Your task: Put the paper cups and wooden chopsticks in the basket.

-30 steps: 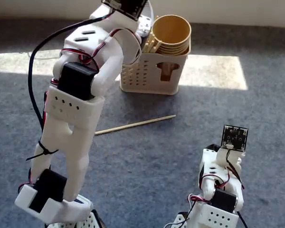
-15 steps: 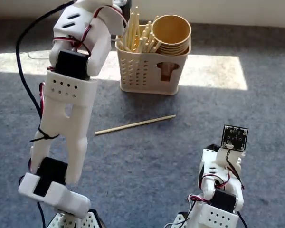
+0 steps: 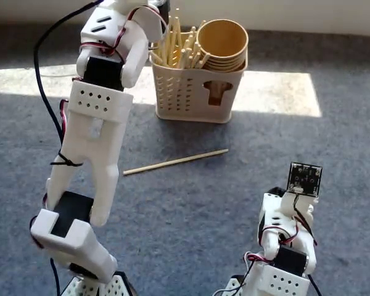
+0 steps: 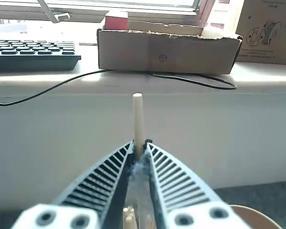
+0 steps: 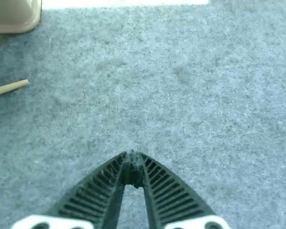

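A cream basket [image 3: 197,92] stands at the back of the grey carpet, with stacked paper cups [image 3: 222,43] in one side and several wooden chopsticks [image 3: 176,46] upright in the other. My left gripper [image 4: 139,145] is above the basket, shut on one upright chopstick [image 4: 138,119] that sticks out past its tips. A cup rim [image 4: 250,214] lies below it. One loose chopstick [image 3: 176,161] lies flat on the carpet in front of the basket. My right gripper [image 5: 132,167] is shut and empty, low over bare carpet. That loose chopstick's tip [image 5: 9,88] and a basket corner [image 5: 14,16] are farther off.
The left arm [image 3: 92,135] stretches tall from the near left to the basket. The right arm [image 3: 290,228] stays folded at the near right. Behind the basket is a white ledge [image 4: 143,86] with a cardboard box [image 4: 167,50] and a keyboard [image 4: 33,47].
The left arm has swung left off the basket, uncovering the upright chopsticks. The right arm and the loose chopstick have not moved.
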{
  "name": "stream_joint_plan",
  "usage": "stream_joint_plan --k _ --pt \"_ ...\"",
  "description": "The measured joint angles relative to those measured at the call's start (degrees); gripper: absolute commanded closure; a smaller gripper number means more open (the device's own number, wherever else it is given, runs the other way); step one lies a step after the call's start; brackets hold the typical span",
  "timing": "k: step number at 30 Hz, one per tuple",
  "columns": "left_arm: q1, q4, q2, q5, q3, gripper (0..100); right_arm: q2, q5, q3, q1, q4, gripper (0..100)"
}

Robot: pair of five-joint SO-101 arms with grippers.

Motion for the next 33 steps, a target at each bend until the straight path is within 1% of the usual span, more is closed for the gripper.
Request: stream_joint_plan --k 3,7,9,14,19,28,33 --pt "0.0 2.8 1.2 -0.1 0.0 97 0.0 0.0 0.0 0.0 0.0 99.2" --pt "0.0 8.5 3.3 0.0 0.0 88 0.0 0.0 0.0 0.0 0.0 99.2" --pt "0.0 11.7 4.1 -0.1 0.0 86 0.0 0.0 0.0 0.0 0.0 99.2" --pt "0.0 19.5 4.2 -0.1 0.1 86 0.0 0.0 0.0 0.0 0.0 99.2" --pt "0.0 24.4 4.1 -0.1 -1.3 86 0.0 0.0 0.0 0.0 0.0 99.2" --pt "0.1 35.9 -4.0 -0.1 -3.6 86 0.0 0.0 0.0 0.0 0.0 99.2" --pt "2.5 43.3 -6.3 -0.1 -3.6 86 0.0 0.0 0.0 0.0 0.0 99.2"
